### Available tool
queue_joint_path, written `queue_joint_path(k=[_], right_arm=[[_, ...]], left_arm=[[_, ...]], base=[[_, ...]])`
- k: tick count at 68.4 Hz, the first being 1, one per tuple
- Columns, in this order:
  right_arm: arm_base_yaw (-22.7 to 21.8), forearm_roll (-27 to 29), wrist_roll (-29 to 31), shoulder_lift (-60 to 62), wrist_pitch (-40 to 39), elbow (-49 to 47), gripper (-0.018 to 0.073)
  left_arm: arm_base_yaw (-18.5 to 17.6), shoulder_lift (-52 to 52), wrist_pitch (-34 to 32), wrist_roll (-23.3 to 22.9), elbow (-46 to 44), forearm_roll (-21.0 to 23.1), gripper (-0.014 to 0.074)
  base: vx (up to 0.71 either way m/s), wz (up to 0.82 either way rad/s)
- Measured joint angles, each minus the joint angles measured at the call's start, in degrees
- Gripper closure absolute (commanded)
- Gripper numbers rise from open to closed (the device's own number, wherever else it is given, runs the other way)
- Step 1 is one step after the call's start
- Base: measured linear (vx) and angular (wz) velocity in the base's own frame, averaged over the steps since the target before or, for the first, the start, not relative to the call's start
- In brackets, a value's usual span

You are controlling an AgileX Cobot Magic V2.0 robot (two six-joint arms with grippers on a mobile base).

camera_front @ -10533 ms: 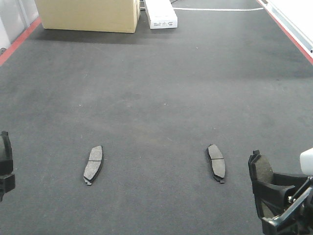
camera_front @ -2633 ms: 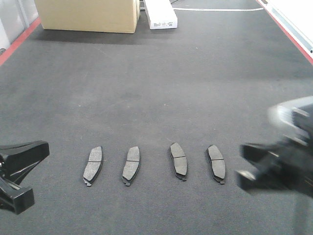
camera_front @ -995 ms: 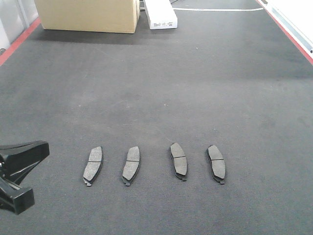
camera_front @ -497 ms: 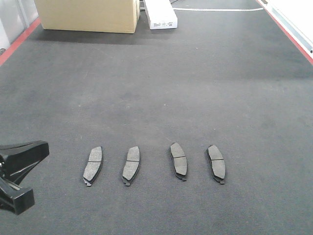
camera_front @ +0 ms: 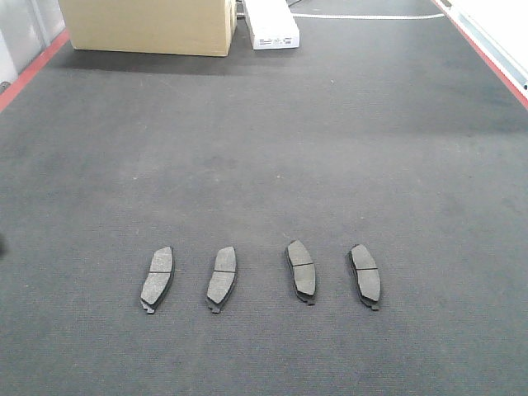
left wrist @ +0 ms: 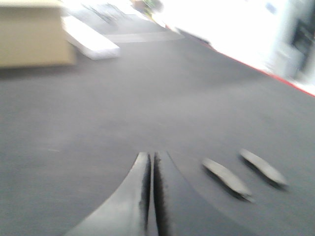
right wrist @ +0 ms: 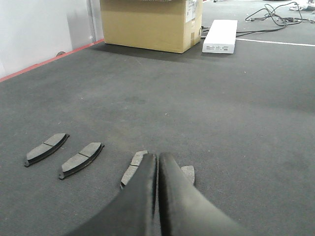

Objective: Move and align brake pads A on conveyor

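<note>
Left gripper (left wrist: 150, 196), seen half a second ago at front view's lower left edge, is now being withdrawn from that view; fingers are being held pressed together, nothing pinched. Right gripper (right wrist: 157, 196) likewise being held closed, empty, above row. Four brake pads A (camera_front: 223, 278) are being left lying side by side on conveyor (camera_front: 264, 148), near front. Judged: arms are best being retracted high, pads undisturbed.

The left wrist view is motion-blurred: two brake pads A (left wrist: 243, 174) smear at 4 o'clock. In the right wrist view, the right gripper (right wrist: 157, 160) hides parts of two pads. The cardboard box (camera_front: 148, 25) is cropped at 12 o'clock.
</note>
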State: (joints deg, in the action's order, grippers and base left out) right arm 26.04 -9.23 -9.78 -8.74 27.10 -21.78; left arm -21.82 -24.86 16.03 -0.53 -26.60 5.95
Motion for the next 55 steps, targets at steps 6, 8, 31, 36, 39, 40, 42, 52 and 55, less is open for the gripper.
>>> queue_joint_path(k=[6, 8, 31, 36, 39, 40, 42, 52, 55], right_arm=[[0.0, 0.0, 0.0, 0.0, 0.0, 0.0, 0.0568], [0.0, 0.0, 0.0, 0.0, 0.0, 0.0, 0.0568], [0.0, 0.0, 0.0, 0.0, 0.0, 0.0, 0.0568], [0.0, 0.0, 0.0, 0.0, 0.2, 0.0, 0.0568], [0.0, 0.0, 0.0, 0.0, 0.2, 0.0, 0.0568], [0.0, 0.0, 0.0, 0.0, 0.2, 0.0, 0.0568], [0.0, 0.0, 0.0, 0.0, 0.2, 0.0, 0.0568], [0.0, 0.0, 0.0, 0.0, 0.2, 0.0, 0.0568], [0.0, 0.0, 0.0, 0.0, 0.2, 0.0, 0.0568]], left_arm=[[5.9, 6.3, -2.1, 0.0, 5.4, -0.2, 0.0603], [7.7, 8.1, -2.5, 0.0, 6.9, -0.4, 0.0603], [23.7, 25.2, -3.8, 0.0, 24.1, -2.2, 0.0603], [23.9, 25.6, -4.7, 0.0, 27.1, -2.2, 0.0603], [23.9, 25.6, -4.7, 0.0, 27.8, -2.2, 0.0603], [23.9, 25.6, -4.7, 0.0, 27.9, -2.2, 0.0603], [23.9, 25.6, -4.7, 0.0, 28.0, -2.2, 0.0603], [23.9, 25.6, -5.1, 0.0, 28.0, -2.2, 0.0603], [23.9, 25.6, -5.1, 0.0, 28.0, -2.2, 0.0603]], base=[[0.00, 0.00], [0.00, 0.00], [0.00, 0.00], [0.00, 0.00], [0.00, 0.00], [0.00, 0.00], [0.00, 0.00], [0.00, 0.00], [0.00, 0.00]])
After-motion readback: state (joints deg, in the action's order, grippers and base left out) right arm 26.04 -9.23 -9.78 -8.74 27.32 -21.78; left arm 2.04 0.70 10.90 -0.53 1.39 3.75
